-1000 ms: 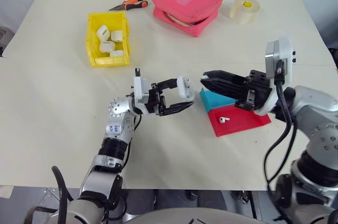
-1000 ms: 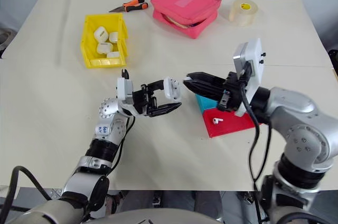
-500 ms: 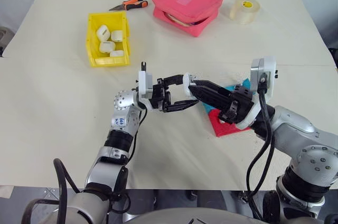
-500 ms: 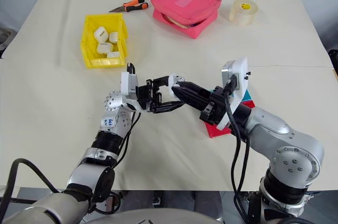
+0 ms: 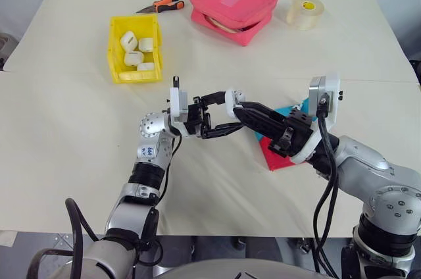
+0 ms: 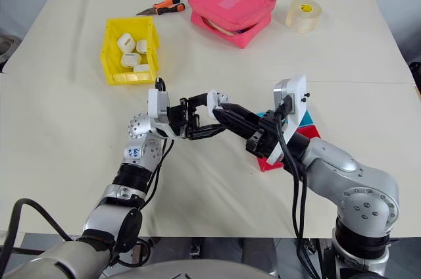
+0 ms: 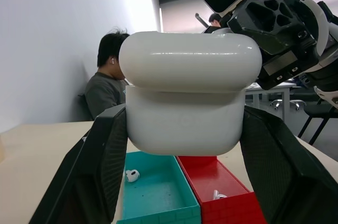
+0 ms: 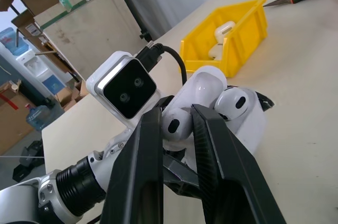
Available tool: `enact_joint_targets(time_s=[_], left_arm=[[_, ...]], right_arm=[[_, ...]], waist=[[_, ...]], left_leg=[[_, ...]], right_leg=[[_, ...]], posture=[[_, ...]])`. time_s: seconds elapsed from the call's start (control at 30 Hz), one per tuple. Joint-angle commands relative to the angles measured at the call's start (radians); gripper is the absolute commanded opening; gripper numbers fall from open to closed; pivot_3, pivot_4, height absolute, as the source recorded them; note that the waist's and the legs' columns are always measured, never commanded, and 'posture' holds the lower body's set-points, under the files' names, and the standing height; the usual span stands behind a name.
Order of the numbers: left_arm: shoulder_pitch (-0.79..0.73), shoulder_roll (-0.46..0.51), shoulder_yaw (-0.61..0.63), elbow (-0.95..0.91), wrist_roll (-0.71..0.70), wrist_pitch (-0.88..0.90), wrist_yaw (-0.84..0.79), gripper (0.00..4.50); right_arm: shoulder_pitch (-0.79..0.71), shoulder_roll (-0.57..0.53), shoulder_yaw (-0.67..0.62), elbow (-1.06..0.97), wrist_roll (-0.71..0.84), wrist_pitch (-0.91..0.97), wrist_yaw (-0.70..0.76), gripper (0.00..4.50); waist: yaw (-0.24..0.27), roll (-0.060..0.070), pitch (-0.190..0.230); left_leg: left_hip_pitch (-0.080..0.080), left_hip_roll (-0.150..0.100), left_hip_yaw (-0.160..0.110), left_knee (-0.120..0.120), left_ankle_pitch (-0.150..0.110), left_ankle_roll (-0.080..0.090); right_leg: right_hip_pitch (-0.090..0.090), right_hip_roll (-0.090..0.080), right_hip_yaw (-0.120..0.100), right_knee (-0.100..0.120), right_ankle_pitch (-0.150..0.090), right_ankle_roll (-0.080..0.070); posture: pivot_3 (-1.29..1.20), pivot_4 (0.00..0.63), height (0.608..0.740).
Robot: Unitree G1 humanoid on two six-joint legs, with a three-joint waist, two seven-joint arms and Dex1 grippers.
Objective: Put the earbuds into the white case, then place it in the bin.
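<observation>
Two arms meet over the middle of the table (image 5: 66,160), held up off it. The left gripper (image 5: 227,116) points right and squeezes the case (image 7: 190,102) by its sides, lid open. The right gripper (image 5: 240,109) points left and pinches an earbud (image 8: 174,125) right at the case's open top. Just under the right arm sit the blue tray (image 7: 158,195) and red tray (image 7: 222,192), each with one earbud inside. Bare table lies all around. Far back on the left stands the bin (image 5: 135,49), holding more cases, well apart from both grippers.
</observation>
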Motion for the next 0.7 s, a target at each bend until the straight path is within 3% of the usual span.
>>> enact_joint_targets(time_s=[0.03,0.4,0.7], left_arm=[[0.004,-0.009,0.007,-0.077,-0.025,-0.005,0.013,2.79],[0.03,-0.013,-0.007,-0.152,-0.04,0.026,0.024,2.79],[0.031,-0.002,0.01,-0.178,-0.049,0.027,0.046,2.79]], right_arm=[[0.027,-0.029,0.027,0.01,-0.022,-0.027,0.002,0.43],[0.062,-0.08,0.121,0.051,-0.14,-0.096,0.035,0.43],[0.093,-0.129,0.118,0.075,-0.183,-0.121,0.061,0.43]], waist=[[-0.001,0.0,0.0],[0.0,0.0,0.0],[0.001,0.0,0.0]], left_leg=[[0.0,0.0,0.0,0.0,0.0,0.0],[0.0,0.0,0.0,0.0,0.0,0.0],[0.0,0.0,0.0,0.0,0.0,0.0]], right_leg=[[0.0,0.0,0.0,0.0,0.0,0.0],[0.0,0.0,0.0,0.0,0.0,0.0],[0.0,0.0,0.0,0.0,0.0,0.0]], posture=[[0.0,0.15,0.74],[0.0,0.15,0.74],[0.0,0.15,0.74]])
